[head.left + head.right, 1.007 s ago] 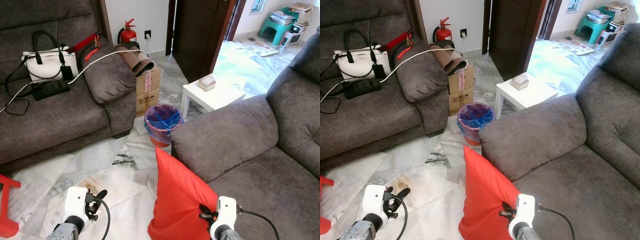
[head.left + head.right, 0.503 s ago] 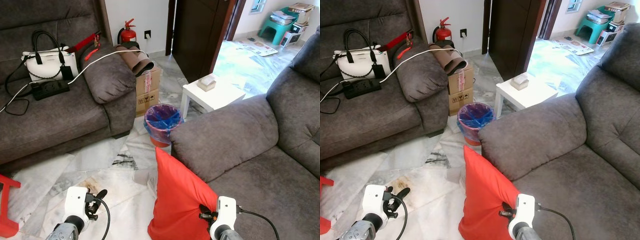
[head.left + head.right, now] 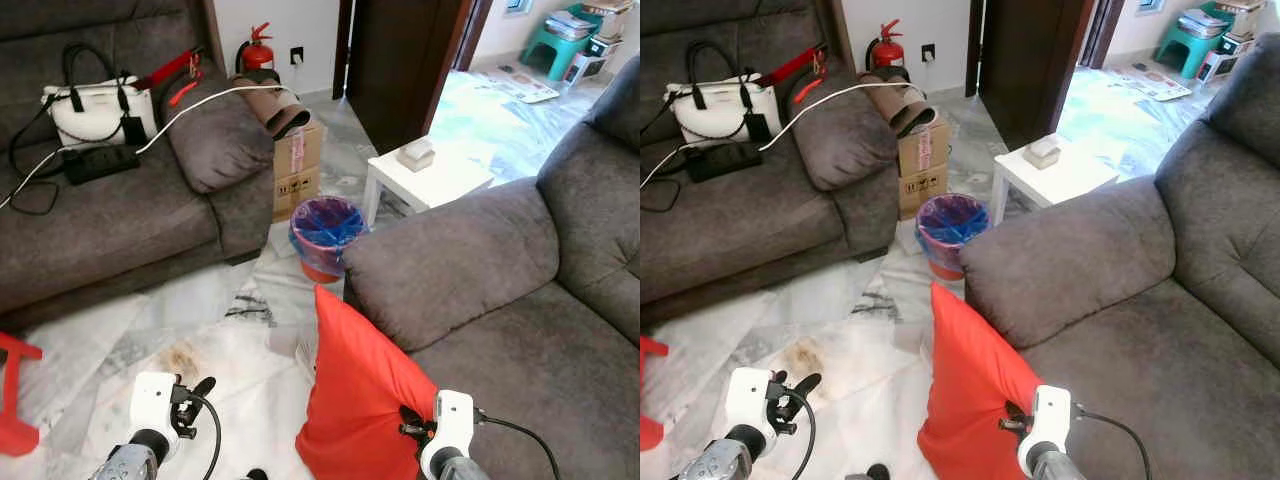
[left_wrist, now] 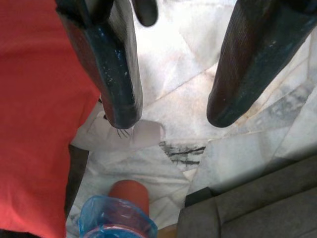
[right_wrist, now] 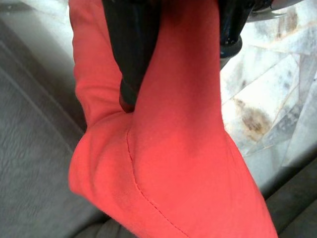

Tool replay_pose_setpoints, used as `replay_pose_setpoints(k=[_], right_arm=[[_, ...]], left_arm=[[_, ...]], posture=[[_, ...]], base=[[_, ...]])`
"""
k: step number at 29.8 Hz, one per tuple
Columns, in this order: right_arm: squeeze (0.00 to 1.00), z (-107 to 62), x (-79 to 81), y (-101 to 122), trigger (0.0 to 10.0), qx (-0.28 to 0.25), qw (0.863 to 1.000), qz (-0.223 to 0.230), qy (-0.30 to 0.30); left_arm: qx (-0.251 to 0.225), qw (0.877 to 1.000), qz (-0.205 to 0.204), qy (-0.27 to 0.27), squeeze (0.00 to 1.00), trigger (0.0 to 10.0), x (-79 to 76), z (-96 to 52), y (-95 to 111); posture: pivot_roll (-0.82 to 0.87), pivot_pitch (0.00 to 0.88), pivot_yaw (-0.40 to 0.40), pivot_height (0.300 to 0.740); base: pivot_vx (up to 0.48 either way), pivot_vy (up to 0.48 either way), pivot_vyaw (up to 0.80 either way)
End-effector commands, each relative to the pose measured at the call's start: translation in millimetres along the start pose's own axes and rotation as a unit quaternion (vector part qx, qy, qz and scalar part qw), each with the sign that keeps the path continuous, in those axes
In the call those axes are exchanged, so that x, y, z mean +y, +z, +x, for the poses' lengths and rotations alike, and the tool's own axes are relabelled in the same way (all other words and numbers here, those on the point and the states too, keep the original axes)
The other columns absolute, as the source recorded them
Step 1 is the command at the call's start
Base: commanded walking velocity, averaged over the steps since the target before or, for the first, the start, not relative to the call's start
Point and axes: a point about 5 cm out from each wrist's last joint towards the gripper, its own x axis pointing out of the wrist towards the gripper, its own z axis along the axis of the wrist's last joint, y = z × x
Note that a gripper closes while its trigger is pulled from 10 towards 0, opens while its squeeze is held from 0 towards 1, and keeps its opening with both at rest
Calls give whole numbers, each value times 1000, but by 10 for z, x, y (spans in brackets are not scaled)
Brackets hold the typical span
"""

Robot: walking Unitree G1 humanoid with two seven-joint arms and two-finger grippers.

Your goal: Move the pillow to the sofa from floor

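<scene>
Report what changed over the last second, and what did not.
Mostly the camera moved: the whole scene slid up and the head tilted down a little, showing more floor. The right gripper stays shut on the red pillow, held upright against the front of the near sofa as before. The left gripper stays open and empty over the floor. Nothing was let go or newly grasped.

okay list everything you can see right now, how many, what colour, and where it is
Pillow: one, red, upright against the right sofa's front.
Sofas: two, grey, left and right.
Handbag: one, white, on left sofa.
Power strip: one, black, on left sofa.
Bin: one, orange with blue liner, on floor between sofas.
Cardboard boxes: two, brown, beside left sofa.
Side table: one, white, behind right sofa's arm.
Fire extinguisher: one, red, by wall.
Left gripper: open, over floor.
Right gripper: shut on pillow.
</scene>
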Motion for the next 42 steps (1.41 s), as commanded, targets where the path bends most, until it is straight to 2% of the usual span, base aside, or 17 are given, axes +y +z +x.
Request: replay_pose_setpoints(k=[1, 20, 32, 42], right_arm=[[0, 16, -7, 129, 10000, -33, 999, -5, 5], [0, 15, -14, 136, 10000, -34, 999, -7, 5], [0, 9, -41, 125, 10000, -27, 1000, -5, -1], [0, 13, -34, 121, 10000, -23, 1000, -6, 0]], left_arm=[[8, 1000, -6, 1, 0, 10000, -7, -43, -61], [7, 1000, -6, 4, 0, 10000, -11, -49, -62], [9, 1000, -4, 7, 0, 10000, -8, -46, -67], [10, 1000, -4, 7, 0, 10000, -6, -44, -71]], posture=[[186, 145, -26, 740], [184, 146, -30, 740], [180, 142, -31, 740], [182, 141, -30, 740]], base=[[-307, 0, 0], [-298, 0, 0], [0, 0, 0], [0, 0, -800]])
